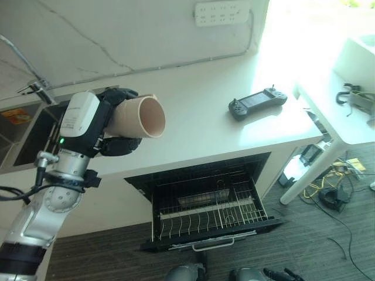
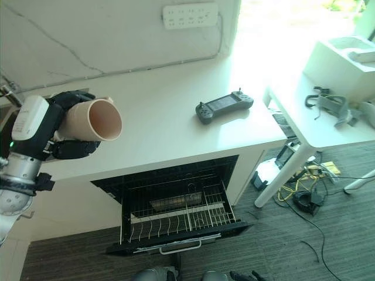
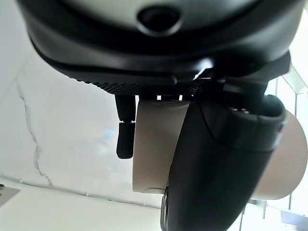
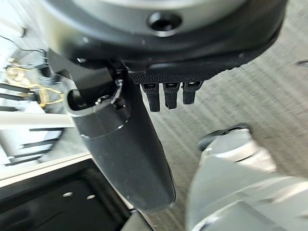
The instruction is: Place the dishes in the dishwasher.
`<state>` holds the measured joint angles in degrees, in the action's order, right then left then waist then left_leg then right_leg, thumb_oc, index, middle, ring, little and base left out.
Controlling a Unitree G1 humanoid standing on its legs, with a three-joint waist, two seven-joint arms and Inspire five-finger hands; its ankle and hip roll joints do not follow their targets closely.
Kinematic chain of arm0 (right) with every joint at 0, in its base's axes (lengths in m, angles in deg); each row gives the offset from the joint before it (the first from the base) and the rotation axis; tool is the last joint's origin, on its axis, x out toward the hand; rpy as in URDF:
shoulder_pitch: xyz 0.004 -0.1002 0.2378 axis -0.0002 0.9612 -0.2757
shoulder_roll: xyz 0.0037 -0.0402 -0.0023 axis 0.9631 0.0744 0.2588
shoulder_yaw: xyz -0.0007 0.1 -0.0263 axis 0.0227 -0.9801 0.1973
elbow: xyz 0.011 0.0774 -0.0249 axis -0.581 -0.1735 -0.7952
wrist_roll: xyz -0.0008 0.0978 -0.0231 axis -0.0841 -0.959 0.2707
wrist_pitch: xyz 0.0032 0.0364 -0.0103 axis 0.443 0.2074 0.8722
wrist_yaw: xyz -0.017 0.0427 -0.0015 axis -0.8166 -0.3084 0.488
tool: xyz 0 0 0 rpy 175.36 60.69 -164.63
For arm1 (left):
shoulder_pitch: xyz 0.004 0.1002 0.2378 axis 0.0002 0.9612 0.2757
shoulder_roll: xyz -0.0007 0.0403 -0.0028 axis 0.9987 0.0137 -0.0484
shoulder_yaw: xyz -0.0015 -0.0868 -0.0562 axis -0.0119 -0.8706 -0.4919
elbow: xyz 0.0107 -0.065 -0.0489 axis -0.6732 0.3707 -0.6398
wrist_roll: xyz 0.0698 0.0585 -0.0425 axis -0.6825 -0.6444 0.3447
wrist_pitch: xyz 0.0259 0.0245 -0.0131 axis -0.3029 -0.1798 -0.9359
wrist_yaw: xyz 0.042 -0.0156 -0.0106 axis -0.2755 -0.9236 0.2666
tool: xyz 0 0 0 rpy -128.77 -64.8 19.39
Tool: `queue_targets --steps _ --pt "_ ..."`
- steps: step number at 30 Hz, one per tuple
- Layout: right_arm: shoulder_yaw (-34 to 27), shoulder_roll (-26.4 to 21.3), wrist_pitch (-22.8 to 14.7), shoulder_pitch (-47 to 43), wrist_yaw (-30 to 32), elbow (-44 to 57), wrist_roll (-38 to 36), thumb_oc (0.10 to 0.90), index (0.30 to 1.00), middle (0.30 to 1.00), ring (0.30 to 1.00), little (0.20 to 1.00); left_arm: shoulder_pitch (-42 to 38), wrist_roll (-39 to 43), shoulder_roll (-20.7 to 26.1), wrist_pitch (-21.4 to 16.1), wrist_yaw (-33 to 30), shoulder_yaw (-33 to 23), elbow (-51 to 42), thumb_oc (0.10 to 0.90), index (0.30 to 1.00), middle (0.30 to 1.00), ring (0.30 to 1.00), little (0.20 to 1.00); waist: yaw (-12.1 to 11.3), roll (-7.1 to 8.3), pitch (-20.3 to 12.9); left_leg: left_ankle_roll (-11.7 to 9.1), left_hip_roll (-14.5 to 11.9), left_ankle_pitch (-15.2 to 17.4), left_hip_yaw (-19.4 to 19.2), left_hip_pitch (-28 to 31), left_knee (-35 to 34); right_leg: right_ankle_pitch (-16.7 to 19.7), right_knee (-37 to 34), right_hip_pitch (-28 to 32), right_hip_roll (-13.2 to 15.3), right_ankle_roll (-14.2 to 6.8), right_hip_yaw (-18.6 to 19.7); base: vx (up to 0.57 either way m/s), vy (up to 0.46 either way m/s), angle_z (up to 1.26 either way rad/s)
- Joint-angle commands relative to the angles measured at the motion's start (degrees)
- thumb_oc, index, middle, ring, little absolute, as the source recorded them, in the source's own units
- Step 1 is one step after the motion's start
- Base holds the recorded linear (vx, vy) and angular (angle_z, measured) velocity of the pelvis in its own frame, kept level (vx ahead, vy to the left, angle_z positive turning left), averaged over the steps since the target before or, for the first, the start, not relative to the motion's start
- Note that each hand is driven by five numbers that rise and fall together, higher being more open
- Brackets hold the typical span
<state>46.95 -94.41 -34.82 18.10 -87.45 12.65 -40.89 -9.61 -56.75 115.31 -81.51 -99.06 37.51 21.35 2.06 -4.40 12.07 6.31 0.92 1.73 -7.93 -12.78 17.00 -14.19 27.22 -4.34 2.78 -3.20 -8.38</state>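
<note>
My left hand point(image 1: 115, 144) is shut round a beige cup point(image 1: 140, 117), held on its side in the air above the counter's front left part, its open mouth facing right. The left wrist view shows the thumb across the cup point(image 3: 155, 144) and fingers behind it. Below the counter the dishwasher stands open, its empty wire rack point(image 1: 211, 215) pulled out over the lowered door. My right hand point(image 4: 126, 144) hangs low over the carpet beside the dishwasher's edge, with relaxed fingers point(image 4: 164, 96) and nothing in it.
A dark handheld controller point(image 1: 256, 103) lies on the white counter point(image 1: 193, 132) towards its right end. A sink with a tap point(image 1: 35, 89) sits at the counter's left. A white table point(image 1: 345, 120) stands to the right, with cables on the floor beneath it.
</note>
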Motion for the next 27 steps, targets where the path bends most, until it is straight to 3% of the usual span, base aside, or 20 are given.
queue_targets --steps 1,3,6,9,10,14,21,27 --pt "-0.79 -1.36 -3.3 0.59 -0.74 0.89 1.33 0.8 0.9 0.9 0.9 0.9 -8.33 5.38 0.11 -2.2 -1.12 -6.18 -2.9 0.4 0.3 0.3 0.3 0.3 1.22 -2.55 1.38 -1.4 -0.5 16.37 3.18 9.34 0.18 5.58 -4.23 -0.37 2.58 -3.63 -1.44 -0.05 -0.182 0.33" --pt "-0.58 -1.22 -4.76 0.39 -1.39 0.97 2.15 0.8 0.9 0.9 0.9 0.9 -10.44 7.22 -0.93 -2.13 -0.08 -4.02 -2.46 0.4 0.3 0.3 0.3 0.3 0.97 -2.31 1.1 -2.36 -1.68 16.0 3.66 9.21 0.18 5.21 -10.04 1.49 5.13 -4.0 -1.1 -0.06 -0.279 0.26" --pt "0.46 -1.49 -5.6 -0.97 -1.68 1.65 0.49 0.8 0.9 0.9 0.9 0.9 -9.85 11.0 -3.43 -1.65 0.66 -3.55 -2.8 0.4 0.3 0.3 0.3 0.3 -1.11 0.3 0.02 -4.69 -3.73 15.9 0.15 9.04 0.18 1.11 -10.04 0.42 7.44 -4.24 -3.3 -0.06 -0.34 0.38" --pt "0.34 -2.03 -6.68 -1.58 -1.39 3.49 -3.34 0.8 0.9 0.9 0.9 0.9 -8.24 14.07 -5.47 -1.48 0.41 -3.44 -3.58 0.4 0.3 0.3 0.3 0.3 -1.75 1.03 -0.58 -5.98 -5.53 15.64 -1.51 8.85 0.18 0.26 -10.04 0.43 7.44 -3.94 -4.02 -0.01 -0.261 -0.32" --pt "0.21 -2.69 -10.21 -1.47 1.14 6.1 0.11 0.8 0.9 0.9 0.9 0.9 -7.11 15.95 -7.75 -1.32 0.8 -3.18 -4.15 0.4 0.3 0.3 0.3 0.3 -1.82 1.44 -0.84 -6.89 -6.59 15.41 -1.99 9.05 0.18 -0.49 -10.04 1.07 7.09 -3.52 -4.67 0.04 -0.245 -0.33" --pt "-1.27 -4.63 -16.45 0.99 7.15 21.49 0.17 0.8 0.9 0.9 0.9 0.9 -4.65 19.25 -13.33 -2.77 0.9 -1.87 -5.32 0.4 0.3 0.3 0.3 0.3 -0.6 2.26 -0.81 -8.49 -8.97 13.3 -1.8 8.31 0.18 -1.62 -10.04 1.77 5.81 -1.72 -5.07 0.01 -0.219 0.03" --pt "-8.57 -6.74 -26.5 3.26 11.07 40.07 -0.92 0.8 0.9 0.9 0.9 0.9 -1.69 24.54 -18.86 -5.11 2.79 -1.1 -3.65 0.4 0.3 0.3 0.3 0.3 0.96 2.63 -1.24 -9.03 -9.74 12.96 -1.7 8.65 0.18 -2.36 -10.04 2.31 5.69 -1.27 -5.6 0.0 -0.078 0.01" --pt "-10.68 -7.07 -29.45 2.73 19.68 62.5 10.06 0.8 0.9 0.9 0.9 0.9 1.91 28.9 -26.35 -6.9 4.9 0.53 -1.94 0.4 0.3 0.3 0.3 0.3 2.62 2.58 -1.76 -8.54 -9.18 13.72 -2.02 10.0 0.18 -1.98 -10.04 2.55 5.77 -1.46 -4.38 0.01 0.007 -0.1"
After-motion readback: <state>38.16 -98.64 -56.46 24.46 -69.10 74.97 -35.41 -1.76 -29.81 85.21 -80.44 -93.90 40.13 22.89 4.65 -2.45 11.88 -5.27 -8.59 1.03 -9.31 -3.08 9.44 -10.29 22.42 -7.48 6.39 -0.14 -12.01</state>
